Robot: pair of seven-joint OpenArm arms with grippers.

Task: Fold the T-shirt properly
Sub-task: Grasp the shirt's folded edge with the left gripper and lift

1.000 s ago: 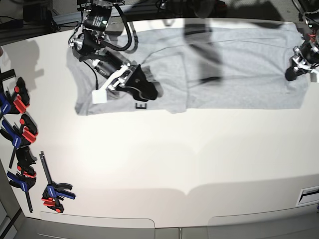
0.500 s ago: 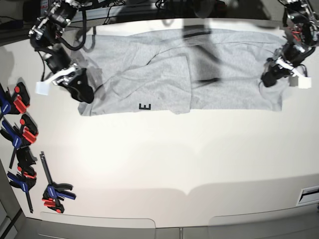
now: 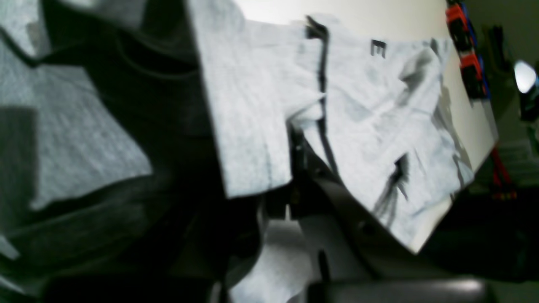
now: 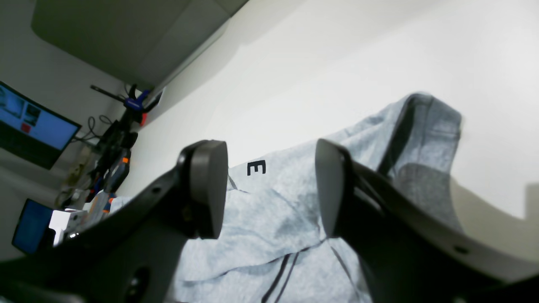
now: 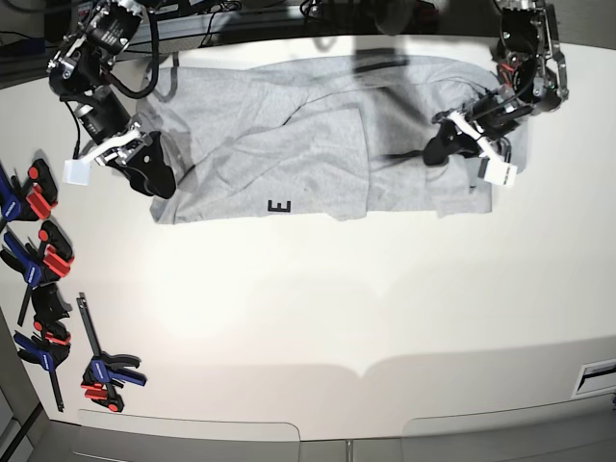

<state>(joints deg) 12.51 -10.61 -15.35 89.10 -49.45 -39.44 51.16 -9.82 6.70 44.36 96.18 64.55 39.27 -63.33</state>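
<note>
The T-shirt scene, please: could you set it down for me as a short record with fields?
T-shirt: grey, lying across the far part of the table, partly folded
Lettering: a black "E" shows near the front hem
Left gripper: shut on the T-shirt, carrying its end inward
Right gripper: jaws open, at the other end, holding nothing
Clamps: along one table edge

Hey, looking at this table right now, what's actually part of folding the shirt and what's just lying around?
Part of the job:
T-shirt
left gripper, shut on the T-shirt's edge
right gripper, open by the other end

Just lying about:
clamps along the table's edge
</note>
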